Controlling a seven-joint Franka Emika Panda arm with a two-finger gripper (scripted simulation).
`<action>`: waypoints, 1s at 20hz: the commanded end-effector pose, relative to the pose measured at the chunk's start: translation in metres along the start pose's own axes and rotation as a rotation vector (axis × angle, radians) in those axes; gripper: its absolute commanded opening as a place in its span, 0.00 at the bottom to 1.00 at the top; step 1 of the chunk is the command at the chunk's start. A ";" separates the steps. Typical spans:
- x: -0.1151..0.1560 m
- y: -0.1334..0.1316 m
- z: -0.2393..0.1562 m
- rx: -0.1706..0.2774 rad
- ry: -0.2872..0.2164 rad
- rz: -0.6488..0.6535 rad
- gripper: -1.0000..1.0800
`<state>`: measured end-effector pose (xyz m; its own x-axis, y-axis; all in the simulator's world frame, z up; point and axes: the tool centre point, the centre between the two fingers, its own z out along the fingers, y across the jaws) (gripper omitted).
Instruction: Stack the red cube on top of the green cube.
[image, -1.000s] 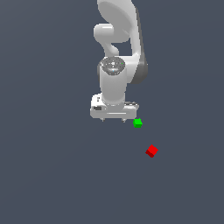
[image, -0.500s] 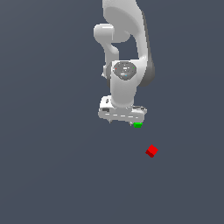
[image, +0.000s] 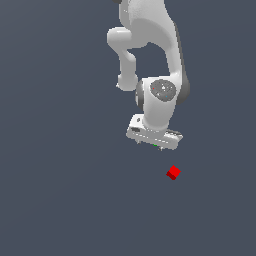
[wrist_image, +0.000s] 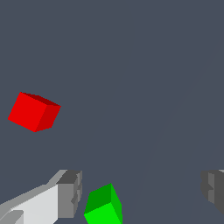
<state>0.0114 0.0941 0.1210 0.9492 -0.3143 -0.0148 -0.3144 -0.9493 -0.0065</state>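
Now gripper moved over green cube, jaws apart; red cube unmoved.

A plain, flat, dark slate-grey surface under even light, without furniture or walls.

A plain dark grey-blue counter carries two small cubes: the red cube lies in the open, and the green cube sits apart from it.
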 end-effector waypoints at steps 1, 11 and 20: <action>0.001 -0.015 0.005 0.000 0.002 0.047 0.96; 0.014 -0.075 0.028 -0.002 0.009 0.238 0.96; 0.032 -0.114 0.044 -0.003 0.014 0.373 0.96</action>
<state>0.0729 0.1888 0.0796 0.7823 -0.6229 -0.0031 -0.6229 -0.7823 -0.0005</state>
